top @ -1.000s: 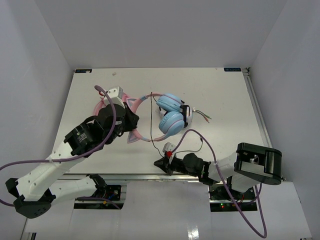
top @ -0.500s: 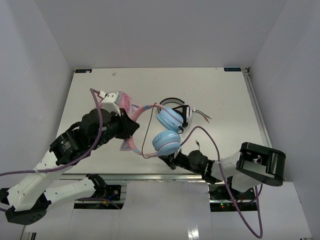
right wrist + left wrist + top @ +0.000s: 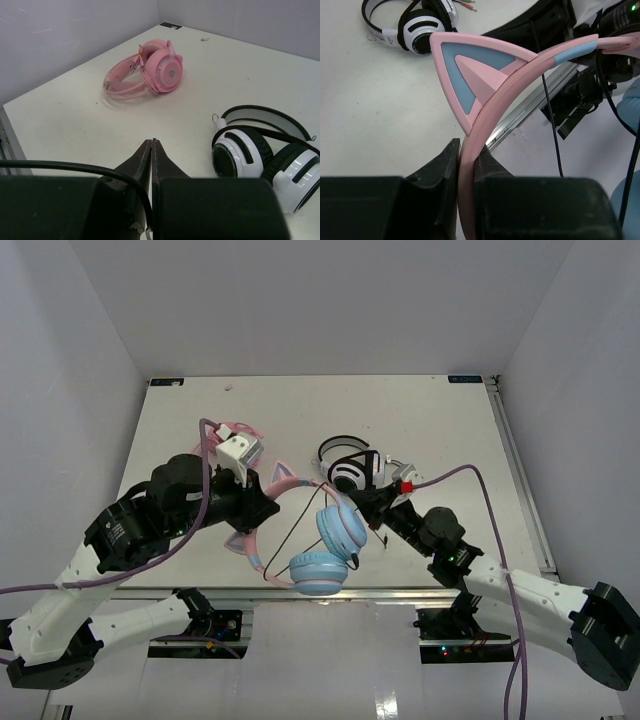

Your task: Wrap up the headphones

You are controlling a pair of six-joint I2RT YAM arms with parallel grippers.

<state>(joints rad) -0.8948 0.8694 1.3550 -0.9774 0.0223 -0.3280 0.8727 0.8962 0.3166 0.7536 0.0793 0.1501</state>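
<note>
Pink curved plastic: the left end effector (image 3: 467, 162) pinches the headband of the headphones (image 3: 340, 530). The right end effector (image 3: 151, 150) is pressed together.

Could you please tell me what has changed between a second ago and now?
The left end effector, shut on the pink headband throughout, carried the headphones toward the near edge. The right end effector swung from the near edge up to their right and closed, apparently on the thin cable. The white-and-black headphones and all-pink headphones stayed put.
</note>
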